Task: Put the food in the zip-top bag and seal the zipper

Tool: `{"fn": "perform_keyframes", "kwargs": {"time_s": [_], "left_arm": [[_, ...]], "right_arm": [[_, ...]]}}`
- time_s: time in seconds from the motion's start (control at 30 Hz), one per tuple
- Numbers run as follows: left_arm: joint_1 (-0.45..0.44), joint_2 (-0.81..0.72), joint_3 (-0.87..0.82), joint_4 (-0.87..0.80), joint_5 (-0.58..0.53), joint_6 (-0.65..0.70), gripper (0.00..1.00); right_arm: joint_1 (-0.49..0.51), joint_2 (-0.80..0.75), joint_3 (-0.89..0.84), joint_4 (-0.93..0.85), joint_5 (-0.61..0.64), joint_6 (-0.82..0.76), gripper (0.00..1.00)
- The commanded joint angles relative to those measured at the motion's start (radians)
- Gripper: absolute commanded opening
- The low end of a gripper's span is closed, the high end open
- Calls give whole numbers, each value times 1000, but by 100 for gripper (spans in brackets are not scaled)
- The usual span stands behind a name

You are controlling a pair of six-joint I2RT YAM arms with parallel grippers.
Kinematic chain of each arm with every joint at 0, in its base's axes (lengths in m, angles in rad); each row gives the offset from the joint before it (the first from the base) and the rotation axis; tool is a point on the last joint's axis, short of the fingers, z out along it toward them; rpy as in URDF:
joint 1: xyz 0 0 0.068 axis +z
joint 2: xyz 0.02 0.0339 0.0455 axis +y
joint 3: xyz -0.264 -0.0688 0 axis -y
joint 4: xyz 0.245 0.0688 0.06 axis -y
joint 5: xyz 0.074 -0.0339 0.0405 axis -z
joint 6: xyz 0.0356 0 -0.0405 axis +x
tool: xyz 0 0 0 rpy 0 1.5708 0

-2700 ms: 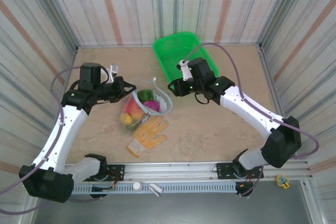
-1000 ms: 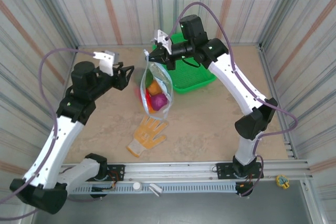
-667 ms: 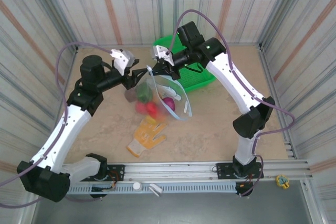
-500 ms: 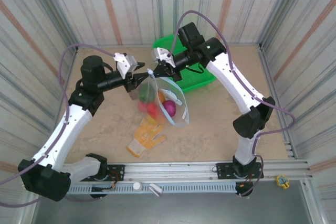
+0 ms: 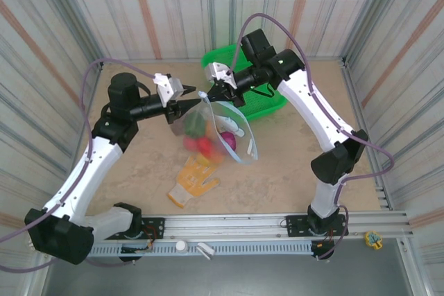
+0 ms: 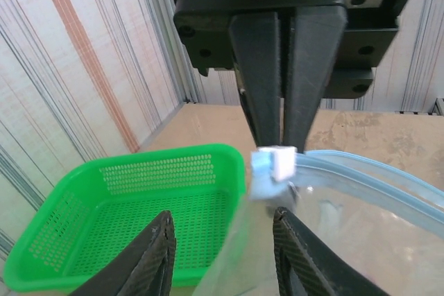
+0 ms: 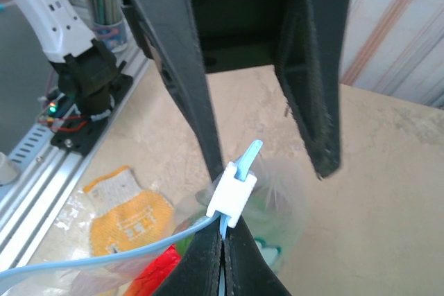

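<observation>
the right gripper (image 5: 214,96) is raised over the table (image 5: 298,164), in front of the green basket (image 5: 267,99). its fingers (image 7: 208,261) are pressed together, clamped on the end of the zipper (image 7: 104,258), just behind the white slider (image 7: 232,193). the left gripper (image 5: 193,97) faces it tip to tip. its fingers (image 6: 156,254) stand apart, one to each side of the slider (image 6: 281,162), and hold nothing. the zip-top bag (image 5: 216,129) hangs from the clamped end between the two arms. its pale blue strip curves in a wide loop, so the mouth is unsealed. the food (image 5: 202,145) sits in the bag: green, red and purple pieces are visible. it cannot be told whether the bag bottom touches the table. a yellow-orange glove (image 5: 194,177) lies flat just below the bag in the top view.
</observation>
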Motion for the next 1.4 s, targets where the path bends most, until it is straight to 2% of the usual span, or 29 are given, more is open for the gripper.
{"fn": "perform_keyframes", "kwargs": {"time_s": [0.0,0.17,0.57,0.67,0.8,0.83,0.87,1.0,1.1,1.3,1.37], "left_arm": [[4,-25,71,-58,43,45,43],[10,-18,124,-126,83,68,43],[10,91,179,-136,184,57,44],[4,113,194,-128,212,52,36],[-14,119,197,-101,222,51,7],[-19,119,197,-97,223,50,3],[-22,120,194,-95,224,51,0],[-22,108,172,-83,187,52,0],[-22,92,132,-15,129,7,0],[-23,102,81,78,68,-72,0],[-29,105,67,89,49,-78,0]], "right_arm": [[-11,-39,27,32,8,-39,0],[-14,-48,40,40,4,-47,0],[-28,-105,-40,76,-47,-50,0],[-29,-121,-63,86,-46,-48,0],[-34,-135,-95,98,-48,-40,0],[-35,-137,-102,101,-48,-37,0],[-35,-137,-106,103,-47,-33,0],[-38,-144,-128,114,-17,-6,0],[-52,-173,-184,183,35,67,13],[-119,-337,-471,543,12,325,38],[-137,-380,-526,625,28,400,53]]}}
